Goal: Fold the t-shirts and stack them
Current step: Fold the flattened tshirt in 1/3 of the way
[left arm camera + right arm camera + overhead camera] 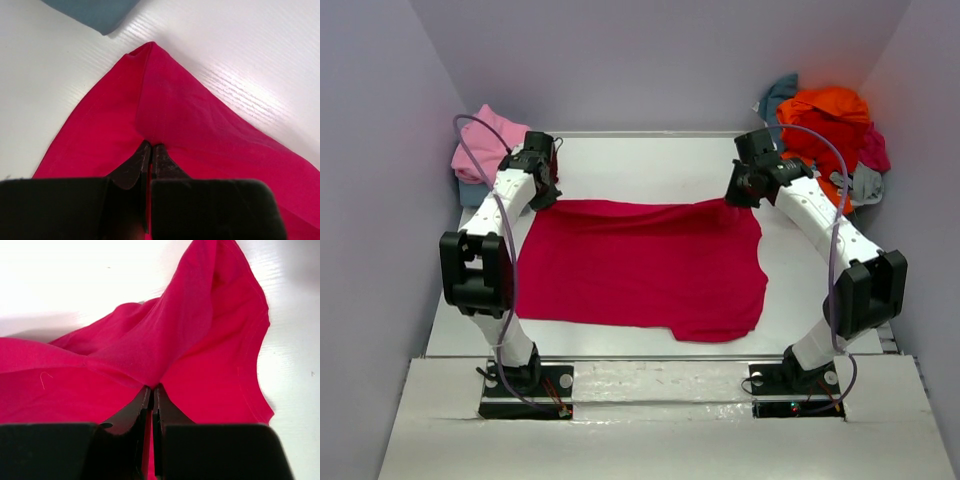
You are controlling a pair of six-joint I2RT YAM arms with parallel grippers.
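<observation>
Nearest your wrist cameras, the left fingers (141, 156) are clenched on a fold of the magenta-red t-shirt (640, 265). A hemmed corner of the cloth runs to a point just beyond their tips. The right fingers (145, 401) are likewise pinched tight on the same shirt, and here the fabric rises in loose folds above them, with a curved, stitched edge to the right.

From the top view you see the shirt spread over the middle of the white surface (650, 160), between the two arms. It is gripped at both ends of its far edge, and its near edge lies close to the arm bases.

At the far left corner a pink tee (485, 135) rests on a dusty blue one (472, 192), just beside the left wrist. At the far right corner an orange tee (830, 110) tops a heap that also shows teal (778, 95) and grey (865, 185) cloth, well apart from the gripped shirt.
</observation>
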